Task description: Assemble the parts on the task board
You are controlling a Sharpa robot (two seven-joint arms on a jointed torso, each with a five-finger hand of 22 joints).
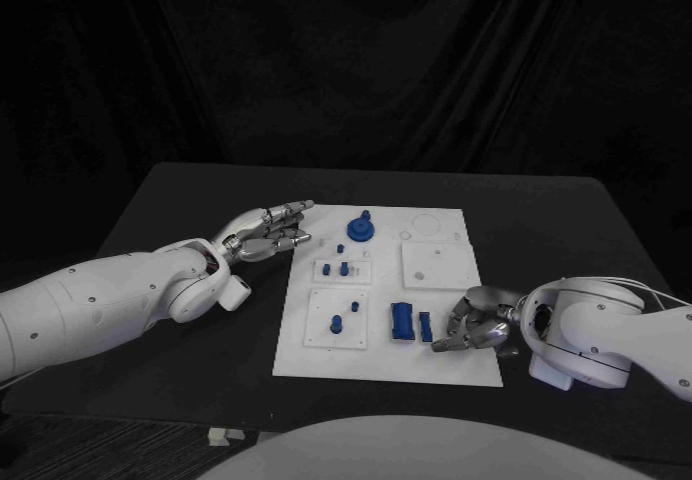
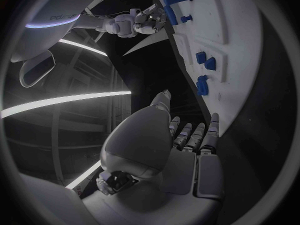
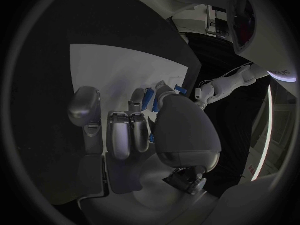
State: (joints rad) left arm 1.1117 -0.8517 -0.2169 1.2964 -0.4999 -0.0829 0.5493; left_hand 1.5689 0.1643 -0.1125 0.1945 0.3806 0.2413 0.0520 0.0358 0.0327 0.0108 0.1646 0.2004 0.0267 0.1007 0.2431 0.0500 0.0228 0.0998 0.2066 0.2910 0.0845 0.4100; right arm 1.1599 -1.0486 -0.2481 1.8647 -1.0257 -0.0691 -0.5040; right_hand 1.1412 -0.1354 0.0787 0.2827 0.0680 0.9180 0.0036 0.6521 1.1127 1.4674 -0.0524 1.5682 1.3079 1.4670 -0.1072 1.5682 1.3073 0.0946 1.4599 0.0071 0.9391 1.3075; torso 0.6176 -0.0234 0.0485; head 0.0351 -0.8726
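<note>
- The black surface (image 1: 188,330) carries everything; the white task board (image 1: 447,300) lies at its centre, long side running from 12 to 6 o'clock.
- The left robot hand (image 1: 270,232) hovers just off the board's edge at about 10 o'clock, fingers loosely curled and holding nothing, as far as the head view and its own wrist view show.
- The right robot hand (image 1: 476,328) rests over the board's corner at about 4 o'clock, fingers bent down toward the plate. I cannot tell whether it grips anything; its own wrist view shows the fingertips close to blue pieces but not clearly closed on one.
- The blue parts: a round knobbed piece (image 1: 362,229) at 12 o'clock on the board, small pegs (image 1: 336,268) near its middle, one peg (image 1: 336,322) at 7 o'clock, and two upright blocks (image 1: 402,322) at 5 o'clock, just beside the right hand.
- Judging from this, the step in hand is picking up a block by the right hand. To do it well: come down squarely over one block, pinch its flat sides, lift straight up, and avoid nudging its neighbour.
</note>
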